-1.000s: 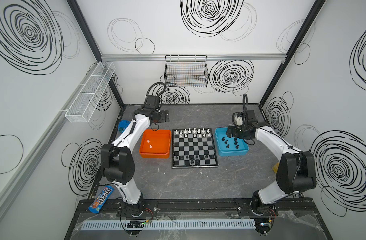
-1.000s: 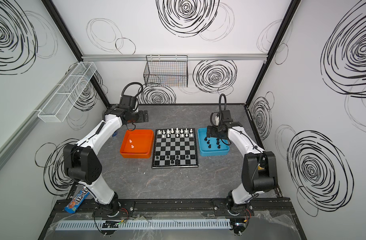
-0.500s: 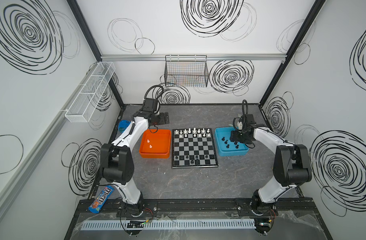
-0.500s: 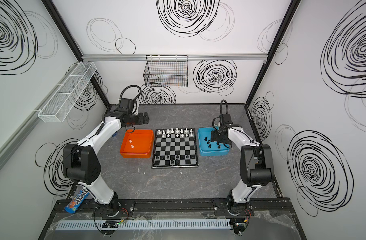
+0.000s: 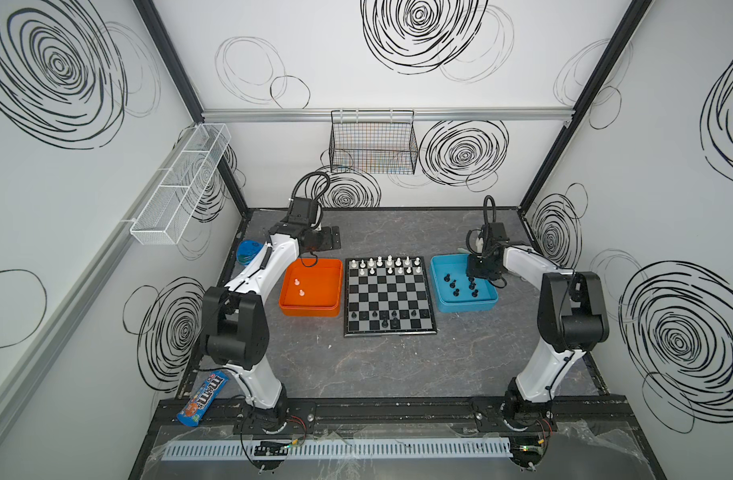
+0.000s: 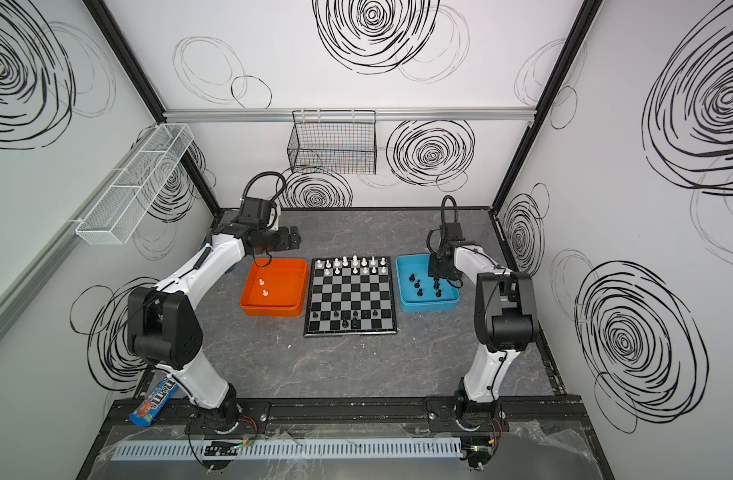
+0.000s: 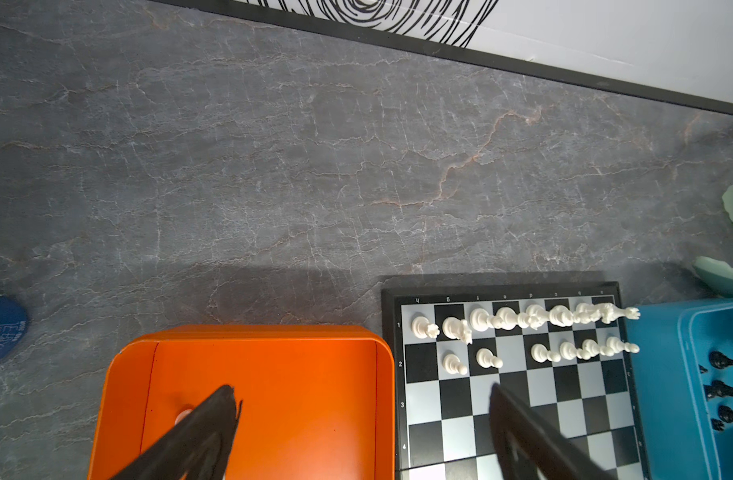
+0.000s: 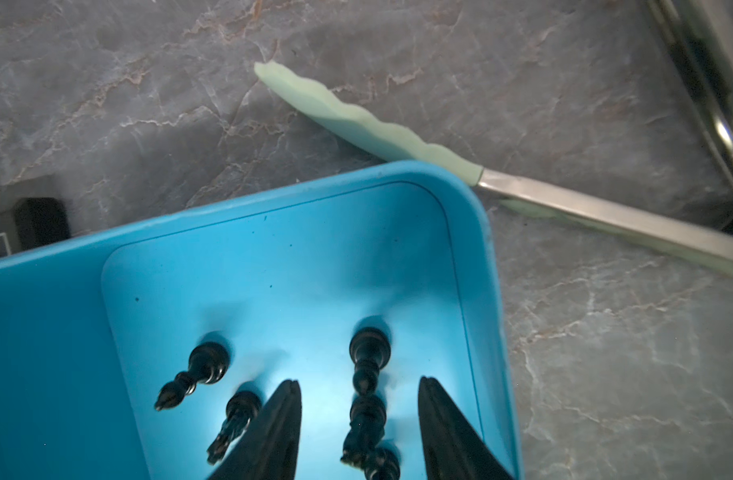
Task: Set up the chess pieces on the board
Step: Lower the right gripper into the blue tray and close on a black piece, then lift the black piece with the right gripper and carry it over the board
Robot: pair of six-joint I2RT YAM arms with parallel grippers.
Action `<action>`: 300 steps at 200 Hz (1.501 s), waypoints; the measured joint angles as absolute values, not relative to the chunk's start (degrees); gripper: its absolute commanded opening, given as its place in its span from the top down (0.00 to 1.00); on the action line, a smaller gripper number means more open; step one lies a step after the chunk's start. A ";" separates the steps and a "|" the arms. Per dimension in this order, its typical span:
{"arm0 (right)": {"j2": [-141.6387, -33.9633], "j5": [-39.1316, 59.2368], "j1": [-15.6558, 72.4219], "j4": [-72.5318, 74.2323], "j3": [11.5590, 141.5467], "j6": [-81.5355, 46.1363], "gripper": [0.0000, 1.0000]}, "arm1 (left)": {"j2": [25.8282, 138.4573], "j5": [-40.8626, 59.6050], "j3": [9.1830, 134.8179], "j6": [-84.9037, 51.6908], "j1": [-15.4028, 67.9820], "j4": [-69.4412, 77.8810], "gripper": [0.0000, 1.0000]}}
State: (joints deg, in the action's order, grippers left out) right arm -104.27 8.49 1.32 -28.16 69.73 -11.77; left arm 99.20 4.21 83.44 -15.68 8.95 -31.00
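By the blue plastic tray's (image 8: 273, 195) far-right corner, right claw (image 8: 356, 380) straddles a black chessman (image 8: 367, 413), gaps either side; left claw (image 7: 361, 388) gapes wide beyond the orange tray's (image 7: 252, 332) far edge

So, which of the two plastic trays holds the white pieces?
The orange tray, left of the board: two white pieces stand in it. The blue tray on the right holds only black ones.

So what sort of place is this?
Probably an enclosed robot lab cell: white walls drawn with black swirls, a left arm and right arm mounted on a rail, the board between an orange tray and a blue tray.
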 measured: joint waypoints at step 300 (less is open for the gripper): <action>-107.90 9.02 0.67 -26.41 70.59 -12.23 0.86 | 99.31 4.05 83.24 -15.66 8.95 -30.98 0.03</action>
